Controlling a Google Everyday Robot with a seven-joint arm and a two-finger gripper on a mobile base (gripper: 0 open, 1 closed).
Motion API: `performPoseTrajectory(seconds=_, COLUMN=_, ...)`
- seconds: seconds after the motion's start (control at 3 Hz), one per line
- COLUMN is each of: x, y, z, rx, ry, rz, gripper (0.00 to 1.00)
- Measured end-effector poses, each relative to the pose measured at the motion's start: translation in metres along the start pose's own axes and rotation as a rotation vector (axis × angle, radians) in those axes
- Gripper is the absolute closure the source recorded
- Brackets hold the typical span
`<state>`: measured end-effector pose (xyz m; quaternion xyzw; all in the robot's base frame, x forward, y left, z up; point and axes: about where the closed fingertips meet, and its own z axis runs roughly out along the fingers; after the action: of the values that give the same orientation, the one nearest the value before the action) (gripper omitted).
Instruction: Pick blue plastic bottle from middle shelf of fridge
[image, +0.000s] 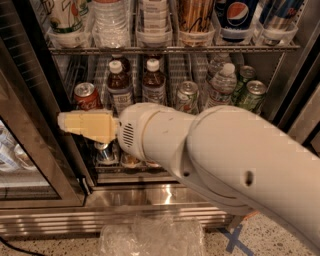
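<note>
Several racks of drinks fill the fridge, whose dark door frame stands at far left above a stainless-steel base. On the middle shelf, a silver wire rack split by thin rails into narrow lanes, the leftmost item is a red can. Just below and in front of that can is the gripper, a tan block pointing left; its fingers are wide open, though lined up so that no gap shows, nothing between them. Behind the gripper's wrist stands a brown bottle with a whitish label. In the next lane to the right stands the blue plastic bottle: slim, clear, filled with dark brown drink, white screw cap, bluish-grey label round the body, upright, its base hidden by the white arm. Gripper and bottle are apart. Further right on the same shelf come a silver can, a clear water bottle and green cans. The arm spans the lower right, covering most of the bottom rack, where can tops show.
</note>
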<state>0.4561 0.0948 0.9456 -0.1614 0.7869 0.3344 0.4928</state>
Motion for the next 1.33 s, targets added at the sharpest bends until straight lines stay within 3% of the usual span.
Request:
performPoseTrajectory(seconds=0.33, x=-0.003, y=-0.007, z=0.016, rx=0.082, ry=-0.052, rz=0.035, gripper=0.0)
performPoseTrajectory(seconds=0.67, x=-0.011, y=-0.014, z=0.014, rx=0.119, ry=-0.081, rz=0.029, gripper=0.0)
performPoseTrajectory(seconds=1.33, x=0.0, y=-0.014, z=0.016, rx=0.143, ry=-0.069, rz=0.013, gripper=0.0)
